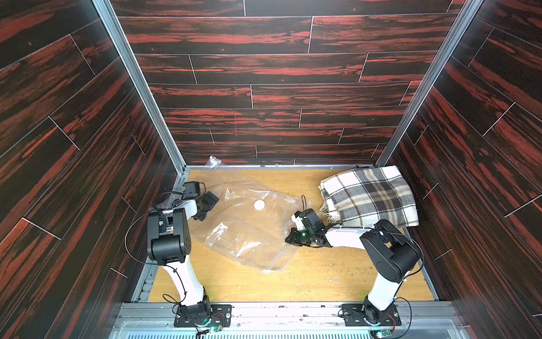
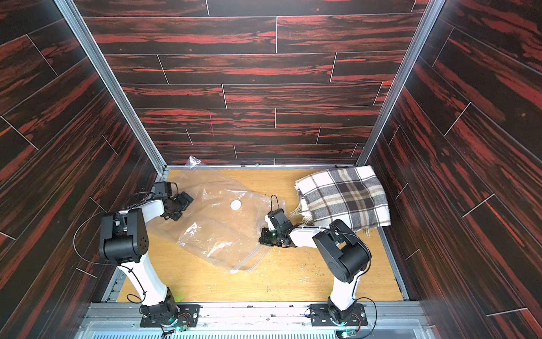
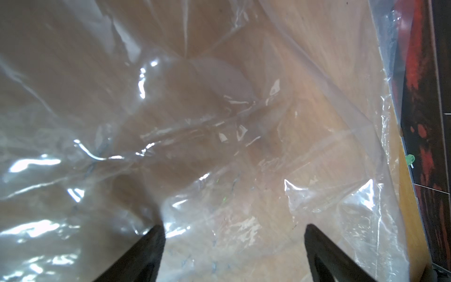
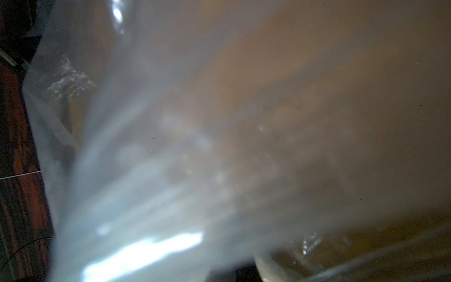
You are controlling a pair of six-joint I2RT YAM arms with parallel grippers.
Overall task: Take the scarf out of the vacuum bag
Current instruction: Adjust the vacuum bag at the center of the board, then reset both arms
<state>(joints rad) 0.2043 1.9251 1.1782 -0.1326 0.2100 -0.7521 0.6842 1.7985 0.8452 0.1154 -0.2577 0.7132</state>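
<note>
— Counted?
— One vacuum bag [image 1: 243,226], one scarf [image 1: 369,196], one round white valve [image 1: 259,205], two arms.
— Whereabouts, the bag?
— Mid-frame in both top views, spread fairly flat on the worktop [image 1: 322,281], crinkled, clear through to the wood, valve facing up.
— And the scarf?
— Outside the bag, folded, plaid, right of centre up by the far wall, fringe just beside the right wrist.
— Left fingers [image 3: 146,256]?
— Spread wide above the plastic, gripping nothing. Only two dark tips showing, cut off at the bottom edge of the wrist view.
— Right fingers [image 1: 289,236]?
— At the bag's right edge, beside bunched plastic. Open or closed: closed. Blurred plastic up close in the wrist view.
</note>
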